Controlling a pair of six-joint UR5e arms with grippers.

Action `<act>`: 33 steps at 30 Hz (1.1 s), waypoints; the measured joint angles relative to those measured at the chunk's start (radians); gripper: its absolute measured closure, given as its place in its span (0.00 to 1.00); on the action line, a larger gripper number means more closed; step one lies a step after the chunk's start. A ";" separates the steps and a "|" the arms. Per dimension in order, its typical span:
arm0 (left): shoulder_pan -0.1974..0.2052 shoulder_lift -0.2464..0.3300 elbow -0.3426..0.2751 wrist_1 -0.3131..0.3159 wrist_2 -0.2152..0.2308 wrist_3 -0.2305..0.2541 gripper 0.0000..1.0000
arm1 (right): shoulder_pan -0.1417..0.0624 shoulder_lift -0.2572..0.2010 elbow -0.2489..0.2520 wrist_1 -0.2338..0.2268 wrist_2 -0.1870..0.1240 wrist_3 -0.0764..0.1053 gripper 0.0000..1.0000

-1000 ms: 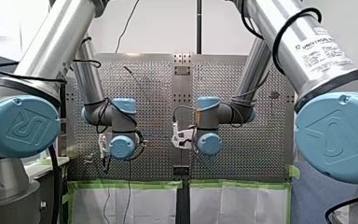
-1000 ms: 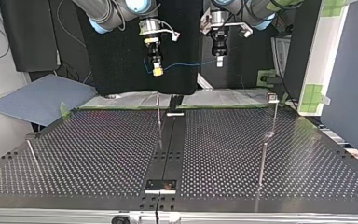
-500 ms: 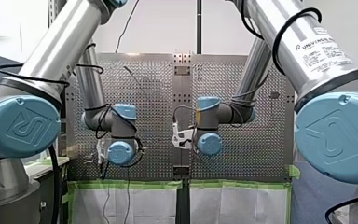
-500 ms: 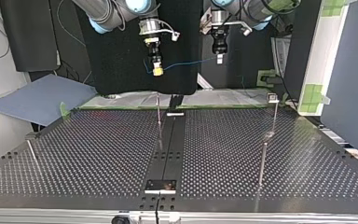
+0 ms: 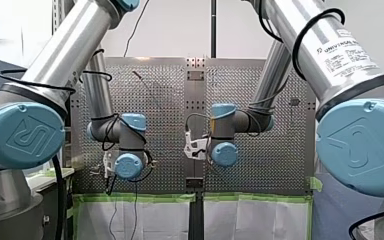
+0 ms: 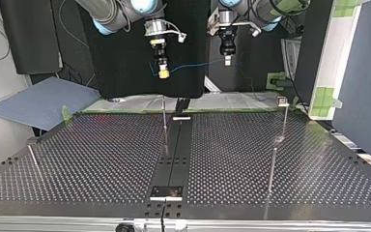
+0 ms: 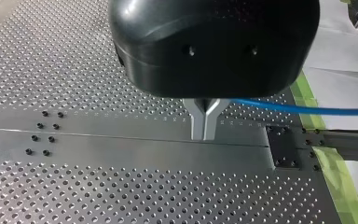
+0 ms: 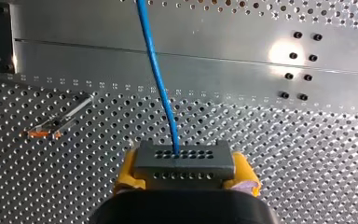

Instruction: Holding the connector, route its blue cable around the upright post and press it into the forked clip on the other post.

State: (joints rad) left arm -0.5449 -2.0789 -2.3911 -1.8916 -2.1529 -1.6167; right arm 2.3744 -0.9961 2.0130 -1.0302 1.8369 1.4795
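My right gripper (image 8: 185, 174) is shut, its yellow pads (image 8: 127, 173) clamping the grey connector (image 8: 184, 159). The blue cable (image 8: 155, 70) leaves the connector and runs ahead over the perforated table. In the top view my right gripper (image 6: 163, 73) hangs high at the back left, and my left gripper (image 6: 227, 60) hangs to its right with the blue cable (image 6: 198, 65) strung between them. My left gripper (image 7: 204, 133) has its metal fingers shut on the blue cable (image 7: 307, 110). A thin upright post (image 6: 164, 118) stands below my right gripper. A post with a clip head (image 6: 282, 101) stands at the right.
A third post (image 6: 272, 169) stands nearer the top view's front right, and a leaning one (image 6: 34, 160) at its left. A dark centre strip (image 6: 176, 154) runs down the perforated table. Green tape (image 7: 338, 179) edges the table. A blue-grey mat (image 6: 38, 101) lies off the back left.
My left gripper has risen a little in the top view, pulling its cable end up; in the front view its wrist shifted down. My right arm has stayed still.
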 joint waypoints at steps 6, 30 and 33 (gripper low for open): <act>0.000 0.000 0.000 0.000 0.000 0.000 1.00 | 0.044 0.044 -0.044 0.039 0.032 0.044 1.00; -0.001 0.034 -0.030 -0.030 -0.004 0.034 1.00 | 0.116 0.224 -0.081 0.074 0.067 0.146 1.00; 0.000 0.057 -0.038 -0.052 0.012 0.057 1.00 | 0.120 0.206 -0.070 0.096 0.092 0.172 1.00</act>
State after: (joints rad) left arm -0.5446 -2.0221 -2.4290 -1.9434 -2.1412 -1.5596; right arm 2.4947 -0.7897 1.9429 -0.9339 1.9290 1.6515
